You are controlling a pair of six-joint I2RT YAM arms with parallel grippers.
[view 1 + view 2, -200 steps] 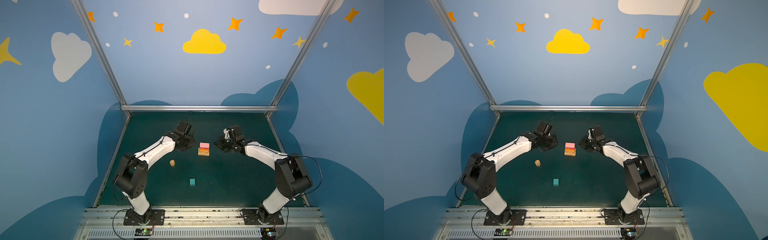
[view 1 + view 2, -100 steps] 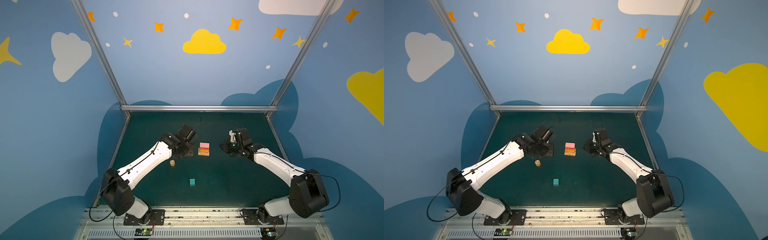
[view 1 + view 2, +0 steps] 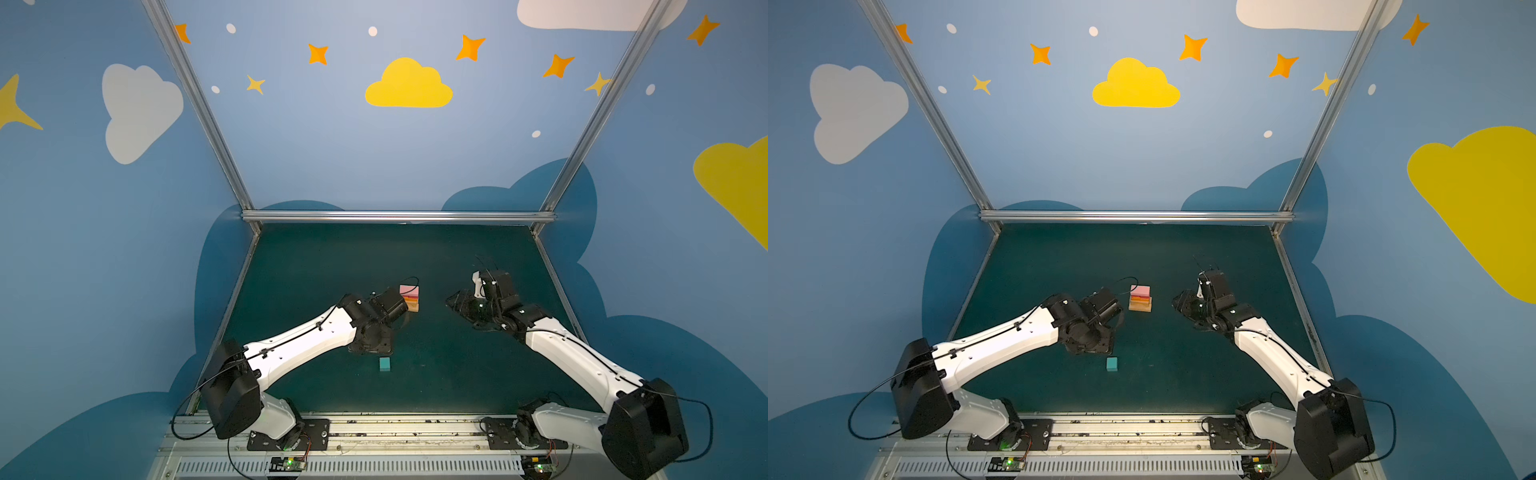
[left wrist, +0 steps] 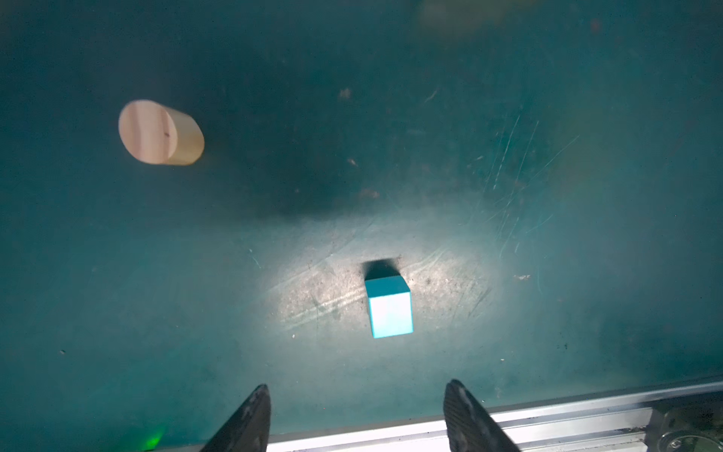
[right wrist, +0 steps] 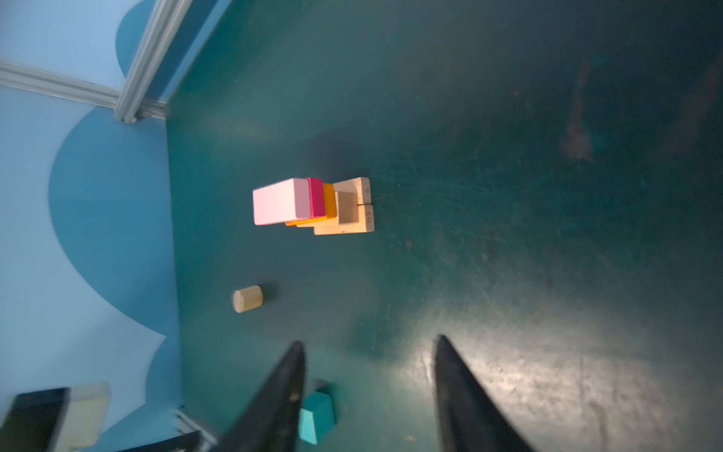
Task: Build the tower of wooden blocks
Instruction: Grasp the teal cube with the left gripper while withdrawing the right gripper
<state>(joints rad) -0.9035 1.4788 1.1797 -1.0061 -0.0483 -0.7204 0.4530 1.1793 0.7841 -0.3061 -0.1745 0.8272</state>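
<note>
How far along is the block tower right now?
Done: the tower stands with tan blocks at the base, then orange, magenta and a pink block on top. In hand: nothing; the left gripper and right gripper are both open and empty. Left: the teal cube and tan cylinder lie loose on the table, apart from the stack.

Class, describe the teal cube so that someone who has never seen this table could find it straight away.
Start at the dark green table and find the coloured tower near its middle. Come toward the front rail: the teal cube sits alone there. The only other loose block, the tan cylinder, is round and unpainted.
</note>
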